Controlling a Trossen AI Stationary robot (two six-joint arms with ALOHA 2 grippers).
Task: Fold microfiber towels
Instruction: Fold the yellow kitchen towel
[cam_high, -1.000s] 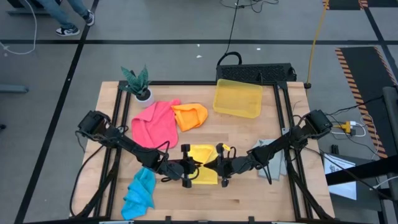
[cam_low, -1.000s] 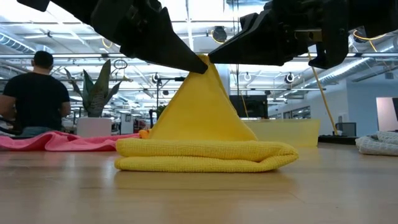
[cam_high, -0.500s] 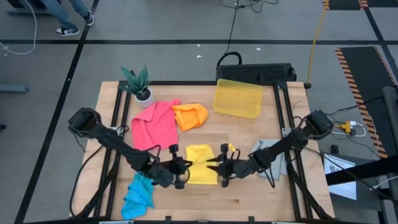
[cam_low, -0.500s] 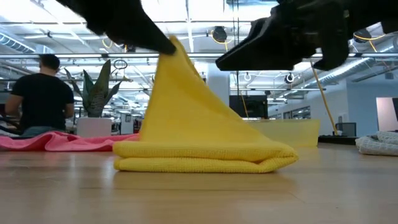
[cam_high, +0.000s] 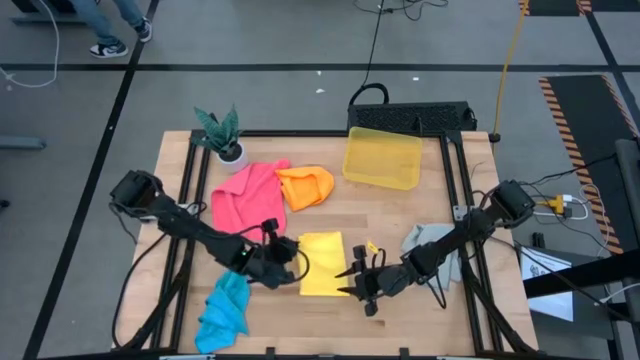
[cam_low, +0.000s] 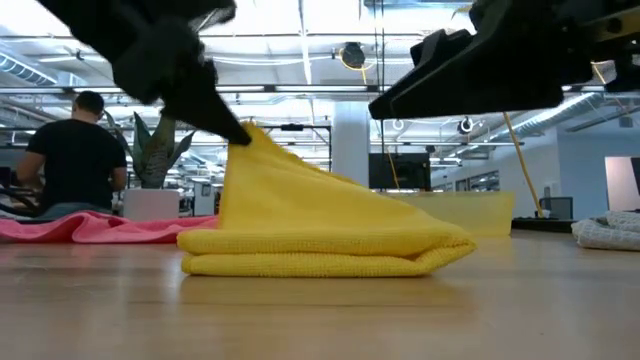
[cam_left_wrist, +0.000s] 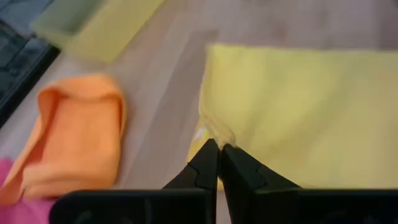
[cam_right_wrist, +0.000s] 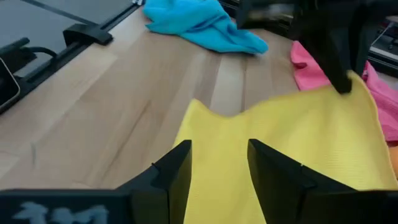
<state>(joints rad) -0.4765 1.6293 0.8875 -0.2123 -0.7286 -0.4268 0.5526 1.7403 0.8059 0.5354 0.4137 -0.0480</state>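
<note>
The yellow towel (cam_high: 322, 262) lies folded on the table near its front middle. Its upper layer rises in a slope toward the left in the low view. My left gripper (cam_low: 243, 132) is shut on that raised part at the towel's left side (cam_high: 298, 262). My right gripper (cam_right_wrist: 217, 158) stands open just above the towel's right near part (cam_high: 350, 278), touching nothing. The pink towel (cam_high: 250, 197) and the orange towel (cam_high: 305, 187) lie farther back. A blue towel (cam_high: 225, 307) is at the near left and a grey towel (cam_high: 437, 245) at the right. My left gripper pinches the yellow towel's upper layer at its raised left edge (cam_left_wrist: 214, 132) between its two shut fingers. The fingers come slanting down from the table's left. That layer is lifted and slopes down to the right, while the folded layers below (cam_low: 320, 252) rest on the table.
A translucent yellow bin (cam_high: 382, 157) stands at the back, right of the middle. A small potted plant (cam_high: 222, 135) is at the back left corner. Bare wood lies in front of the yellow towel. A person in a dark shirt (cam_low: 70, 155) is beyond the table.
My right gripper has opened and let go of the yellow towel's raised peak, drawing back a little to the right. My left gripper, still shut on it, has carried the peak toward the table's left and lower, so the upper layer now slopes leftward over the folded part.
</note>
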